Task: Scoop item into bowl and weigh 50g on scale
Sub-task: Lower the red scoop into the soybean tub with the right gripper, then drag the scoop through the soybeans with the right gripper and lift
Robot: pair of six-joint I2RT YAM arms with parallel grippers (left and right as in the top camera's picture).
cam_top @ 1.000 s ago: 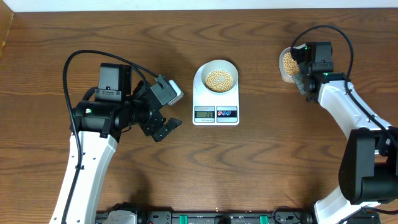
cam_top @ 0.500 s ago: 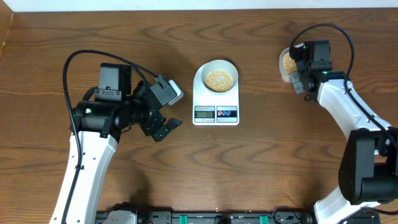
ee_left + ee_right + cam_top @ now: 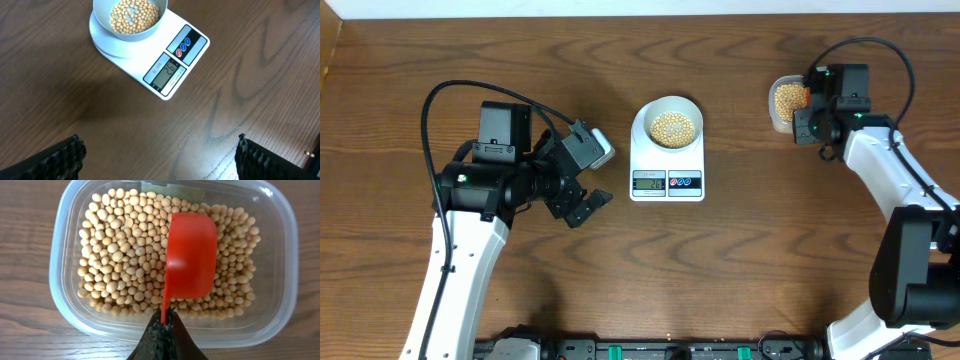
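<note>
The pale bowl [image 3: 667,125] stands on the white scale [image 3: 667,183] and holds a layer of tan beans [image 3: 131,15]. The scale [image 3: 192,42] has its display lit, with three round buttons beside it. My left gripper [image 3: 588,180] hovers left of the scale, open and empty, with its fingertips [image 3: 75,147] far apart over bare wood. My right gripper [image 3: 165,322] is shut on the handle of a red scoop [image 3: 190,255]. The scoop lies over the beans [image 3: 120,255] in the clear plastic tub [image 3: 280,280], which sits at the far right [image 3: 780,100].
The brown wooden table [image 3: 740,270] runs to a pale strip along the back edge. The tub stands well right of the scale, with bare wood between them. Both arms reach in from the front edge, with black cables looped above them.
My right wrist has shifted to the right and turned beside the tub, still holding the scoop. The left arm, bowl and scale have not moved.
</note>
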